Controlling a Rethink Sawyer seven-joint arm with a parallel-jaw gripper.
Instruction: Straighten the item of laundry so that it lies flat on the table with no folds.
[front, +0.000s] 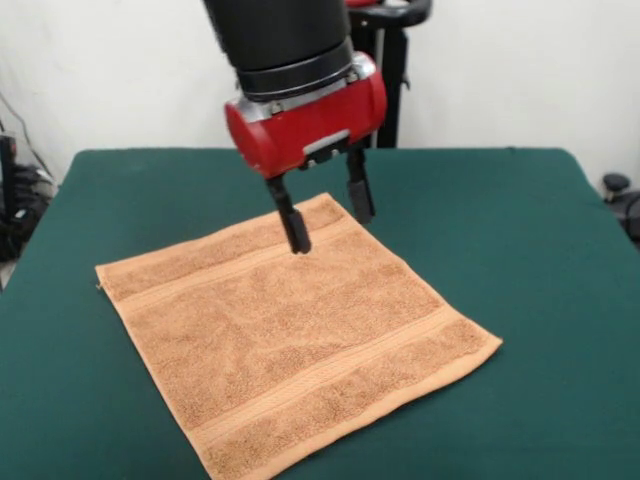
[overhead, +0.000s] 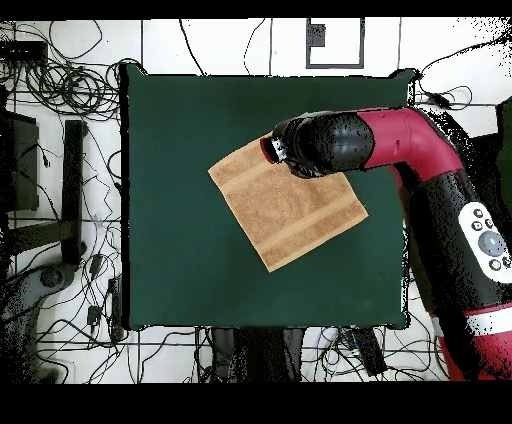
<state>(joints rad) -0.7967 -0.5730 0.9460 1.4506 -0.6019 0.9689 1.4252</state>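
The orange-tan towel (front: 290, 335) lies spread flat on the dark green table (front: 520, 250), turned like a diamond, with two woven border bands across it and no folds showing. My gripper (front: 328, 215) hangs well above the towel's far corner with its two black fingers apart and nothing between them. In the overhead view the towel (overhead: 290, 212) lies near the table's middle (overhead: 180, 250), and the red and black arm (overhead: 340, 145) covers its upper right corner, hiding the fingers.
The table's edges show on all sides. Cables and equipment (overhead: 60, 90) lie on the floor around the table. A black stand (front: 390, 60) rises behind the table's far edge.
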